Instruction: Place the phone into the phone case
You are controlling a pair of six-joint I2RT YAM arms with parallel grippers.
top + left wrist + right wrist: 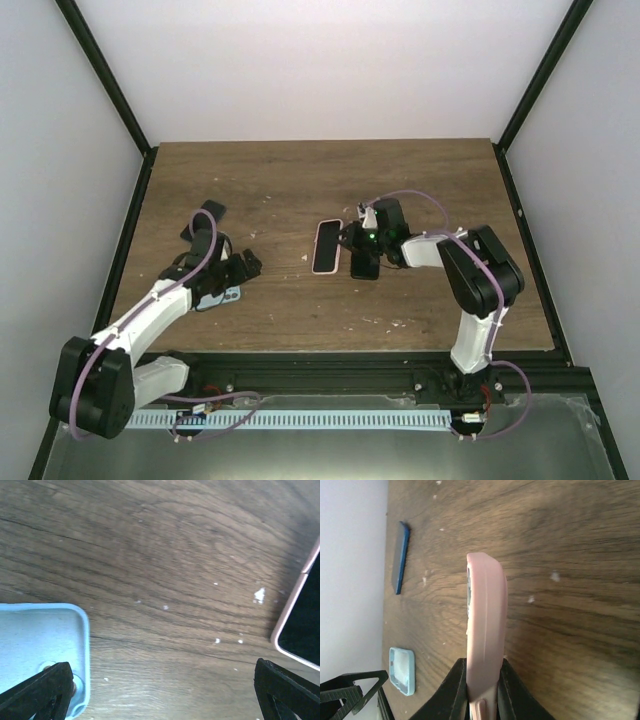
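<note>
Phone clamped in right claw; case lies under the spread left claw.

The right gripper (pixel 484 676) is closed across the thickness of the pink-edged phone (pixel 326 245) near the middle of the worktop (pixel 300 180), probably so it can be carried to the case. Whether the phone is lifted or resting cannot be told. The left gripper (pixel 162 692) stands wide above a corner of the light blue phone case (pixel 40 645) towards the worktop's left edge, probably ready to steady it. A dark blue slab (pixel 400 557) lies further back. No brand, label or writing is legible.
</note>
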